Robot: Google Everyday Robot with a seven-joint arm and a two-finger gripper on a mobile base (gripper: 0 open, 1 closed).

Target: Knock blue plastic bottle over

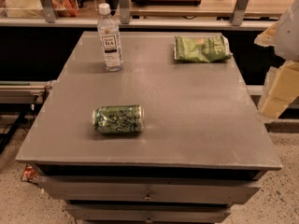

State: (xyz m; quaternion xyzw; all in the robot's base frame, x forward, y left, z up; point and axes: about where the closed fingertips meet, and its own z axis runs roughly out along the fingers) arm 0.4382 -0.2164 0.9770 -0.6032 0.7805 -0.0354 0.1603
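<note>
Grey bench [187,120] with a flat, matte top fills most of the view, standing on a speckled floor [286,185] before a long shelf [196,14] on metal supports. The blue plastic bottle [110,38] stands upright at the far left part of the bench top, near the back edge; it is clear, with a white cap and a white-and-dark label facing the camera. Nothing touches it. Nearer the camera, and slightly to the right of the bottle, a green can [118,119] lies on its side with its long axis running left to right, well apart from the bottle. A green bag [202,48] lies flat at the far right part of the top, about level with the bottle and well apart from it. Two drawer fronts [147,190] show below the front edge of the bench. The gripper [280,90] appears as pale blocky shapes at the right border of the view, beyond the bench's right edge, holding nothing visible and well apart from the bottle; whether it is spread or pressed together cannot be told.
</note>
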